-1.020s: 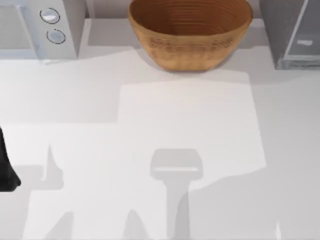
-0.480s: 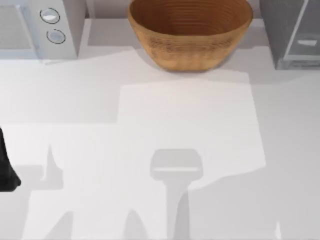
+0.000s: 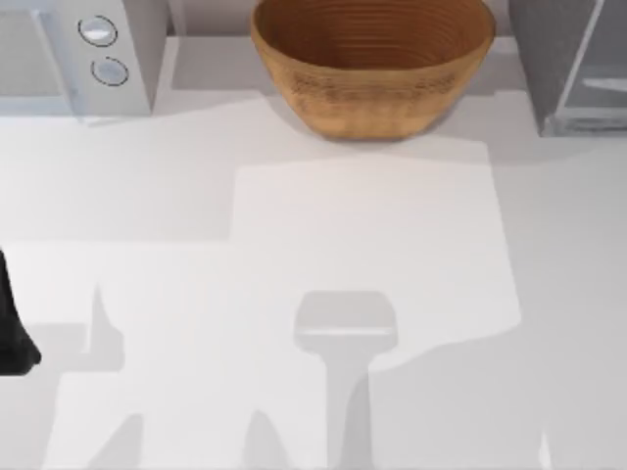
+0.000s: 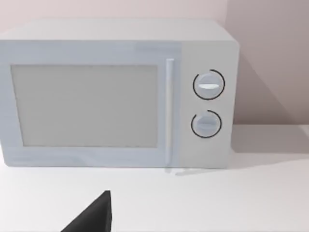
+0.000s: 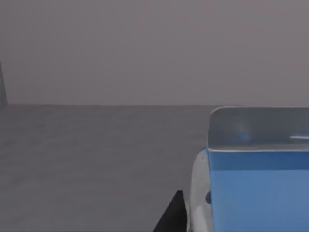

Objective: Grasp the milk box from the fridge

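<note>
Pale patch behind the fridge (image 3: 545, 49) glass had slid right over the last sec, so prob. the R gripper (image 5: 173, 215) was going deeper w/ the milk box (image 5: 256, 193) just beside it inside; jaw state can't tell for either arm; L arm (image 3: 12, 338) parked at table's left edge.

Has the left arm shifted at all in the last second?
No. The black left arm sits at the same spot on the table's left edge in the top view, with the same gap below the white two-knob microwave.
</note>
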You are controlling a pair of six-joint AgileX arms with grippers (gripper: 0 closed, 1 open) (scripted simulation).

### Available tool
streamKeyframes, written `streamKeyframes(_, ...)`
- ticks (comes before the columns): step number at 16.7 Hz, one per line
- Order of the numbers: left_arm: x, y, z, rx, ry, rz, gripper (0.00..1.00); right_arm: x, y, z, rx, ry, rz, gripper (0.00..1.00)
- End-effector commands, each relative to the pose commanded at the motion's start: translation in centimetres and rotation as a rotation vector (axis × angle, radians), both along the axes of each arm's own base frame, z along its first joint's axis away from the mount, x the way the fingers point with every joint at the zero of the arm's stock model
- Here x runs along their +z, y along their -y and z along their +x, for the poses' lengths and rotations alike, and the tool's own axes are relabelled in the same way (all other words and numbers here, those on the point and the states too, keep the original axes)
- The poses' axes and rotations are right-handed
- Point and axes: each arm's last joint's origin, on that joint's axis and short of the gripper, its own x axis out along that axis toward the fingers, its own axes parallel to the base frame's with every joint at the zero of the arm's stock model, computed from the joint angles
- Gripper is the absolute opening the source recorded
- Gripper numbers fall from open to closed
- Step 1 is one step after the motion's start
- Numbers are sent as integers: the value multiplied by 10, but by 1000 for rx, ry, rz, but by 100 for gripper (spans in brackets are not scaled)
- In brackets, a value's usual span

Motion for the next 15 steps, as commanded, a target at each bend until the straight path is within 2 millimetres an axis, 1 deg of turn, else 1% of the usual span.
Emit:
streamKeyframes(1,0,0,0,0,0,0,100,0,0,0,0,0,0,0)
streamKeyframes(10,0,0,0,0,0,0,100,2,1,0,-3,1,1,0)
streamKeyframes(15,0,0,0,0,0,0,100,32,1,0,-2,4,-1,0)
